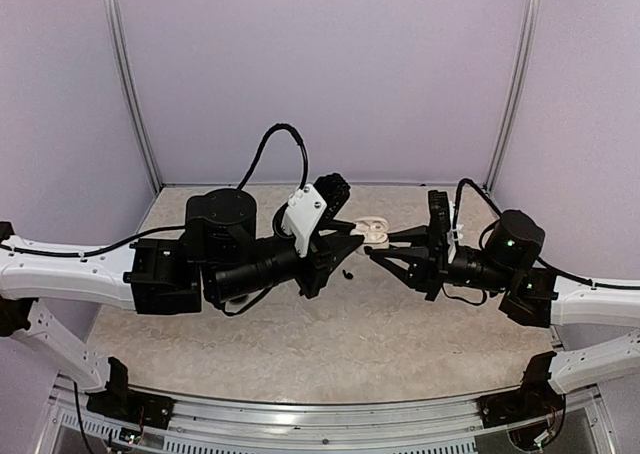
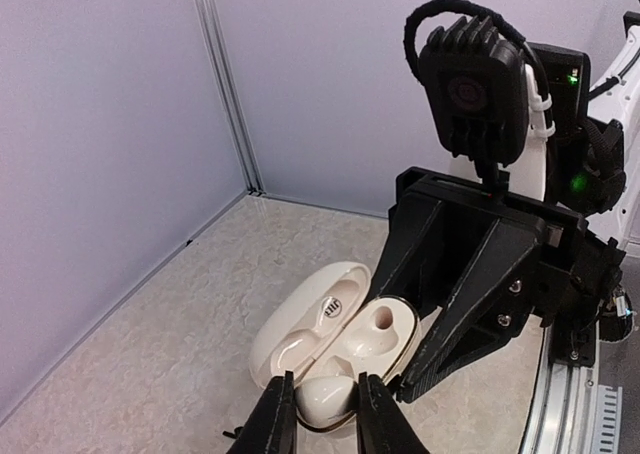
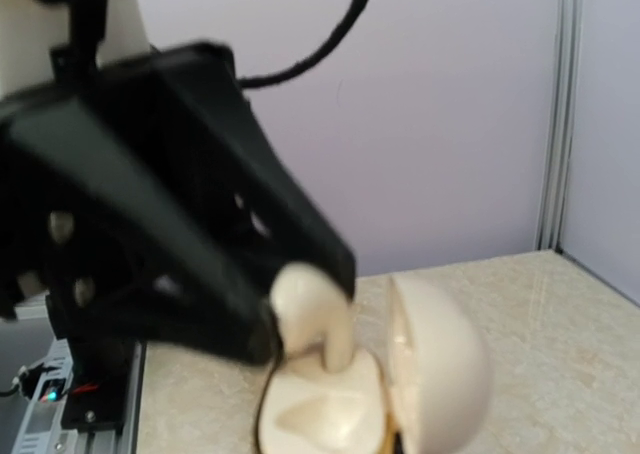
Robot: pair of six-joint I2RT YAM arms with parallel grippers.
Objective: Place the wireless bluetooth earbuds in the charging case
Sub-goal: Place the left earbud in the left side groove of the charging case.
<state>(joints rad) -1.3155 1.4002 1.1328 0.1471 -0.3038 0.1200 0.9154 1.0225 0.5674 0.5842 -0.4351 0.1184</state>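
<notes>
The white charging case (image 2: 375, 339) is held open above the table, lid (image 2: 305, 329) flipped left. My right gripper (image 2: 400, 334) is shut on the case's base, one finger (image 2: 460, 314) on each side. My left gripper (image 2: 324, 376) is shut on a white earbud (image 2: 326, 400) held over the near socket of the base. In the right wrist view that earbud (image 3: 310, 309) stands with its stem down in the base (image 3: 320, 409), beside the upright lid (image 3: 440, 364). From above, both grippers, left (image 1: 358, 242) and right (image 1: 373, 251), meet at the case (image 1: 374, 228).
A tiny black piece (image 1: 347, 272), perhaps a black earbud, lies on the marbled table just under the left gripper. Lilac walls with metal corner posts (image 1: 135, 104) close in the back and sides. The metal rail (image 1: 300, 414) runs along the near edge.
</notes>
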